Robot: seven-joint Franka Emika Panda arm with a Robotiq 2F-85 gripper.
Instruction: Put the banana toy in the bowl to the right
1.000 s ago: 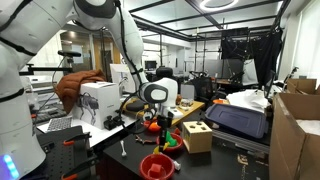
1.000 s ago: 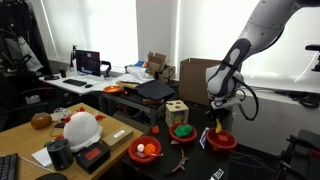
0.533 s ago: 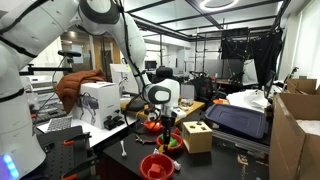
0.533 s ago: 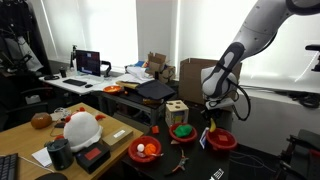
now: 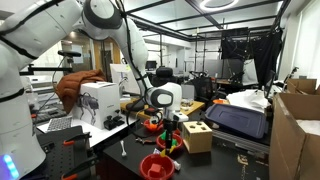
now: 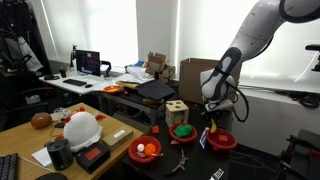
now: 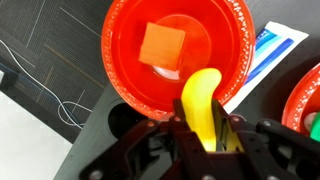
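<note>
One catch to report: your gripper is closed on the banana toy, jaws snug against its sides, with the yellow curve standing up out of them in the wrist view. Its rounded tip shows against the near rim of the red bowl just beyond (an orange block sits in the middle of that bowl). Right of it, a blue and white card lies flat. At the frame edge a second red bowl peeks in with something green inside. A thin white cable trails at the left.

In an exterior view your gripper hangs low beside the red bowl at the end of the row on the dark table, and the toy is only a yellow fleck under it. The green-filled bowl comes next, then a third bowl holding an orange-yellow piece. A wooden box stands behind them. In an exterior view from the opposite side, the gripper hangs just beside that wooden box.
</note>
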